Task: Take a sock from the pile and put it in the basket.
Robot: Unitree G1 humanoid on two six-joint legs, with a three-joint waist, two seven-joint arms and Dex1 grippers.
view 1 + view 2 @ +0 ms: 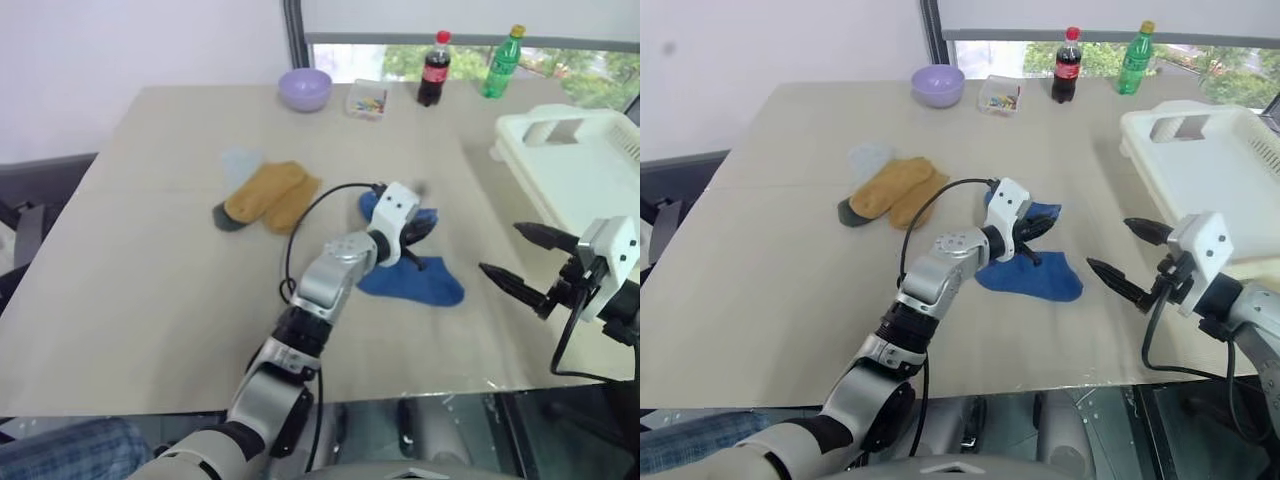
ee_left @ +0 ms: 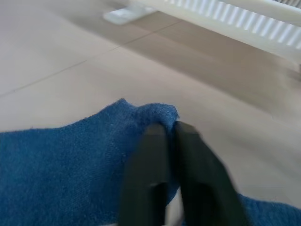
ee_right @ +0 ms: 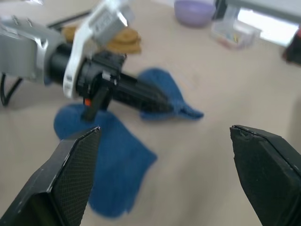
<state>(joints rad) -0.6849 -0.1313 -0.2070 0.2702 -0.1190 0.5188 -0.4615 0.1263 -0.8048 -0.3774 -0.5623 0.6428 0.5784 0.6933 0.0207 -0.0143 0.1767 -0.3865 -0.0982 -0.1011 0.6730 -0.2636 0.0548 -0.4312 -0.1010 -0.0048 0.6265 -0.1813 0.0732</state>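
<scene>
Two socks — the royal-blue ones — lie on the table [image 1: 130, 260], the near one spread flat and the far one bunched up. The left gripper [image 2: 169, 129] has its two fingers nearly together, with a fold of the blue fabric pinched between their tips. The right gripper [image 1: 515, 255] hangs over the table to the right of the socks, its fingers spread wide with nothing between them. The pile [image 1: 265, 195] — mustard-yellow socks, a dark toe, a pale blue one — rests well apart, to the left of the blue socks. The basket [image 1: 575, 150] stands at the right edge of the table. A lilac bowl [image 1: 305, 88], a small box [image 1: 366, 100] and two bottles [image 1: 433, 68] stand at the far edge.
</scene>
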